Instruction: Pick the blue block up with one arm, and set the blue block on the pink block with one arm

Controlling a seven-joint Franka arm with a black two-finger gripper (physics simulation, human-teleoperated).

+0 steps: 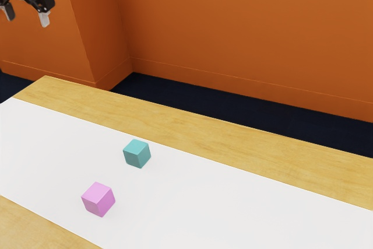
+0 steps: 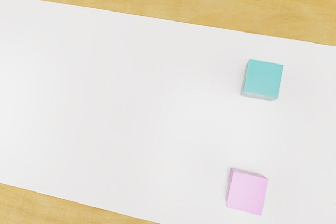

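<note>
Gripper (image 1: 26, 16) hangs high at the exterior view's upper left, in front of the orange wall (image 1: 233, 21); its two fingers stand apart with nothing between them; it is well above the table (image 1: 233, 138) and well apart from both blocks.

Blue block (image 1: 137, 153) sits flat on the white strip (image 1: 245, 202) that runs along the wooden tabletop; it is more teal than blue; nothing touches it.

Pink block (image 1: 98, 199) is on the same strip, near the blue block but not touching it; white surface shows between them; it lies nearer the front edge of the table and a little toward the exterior view's left of the blue one; nothing rests on it.

Wrist view, looking down: blue block (image 2: 262, 79) and pink block (image 2: 247, 191) both appear upright on the strip, apart, with bands of bare wood along either side of the white.

Dark floor (image 1: 233, 106) runs between table and wall.
</note>
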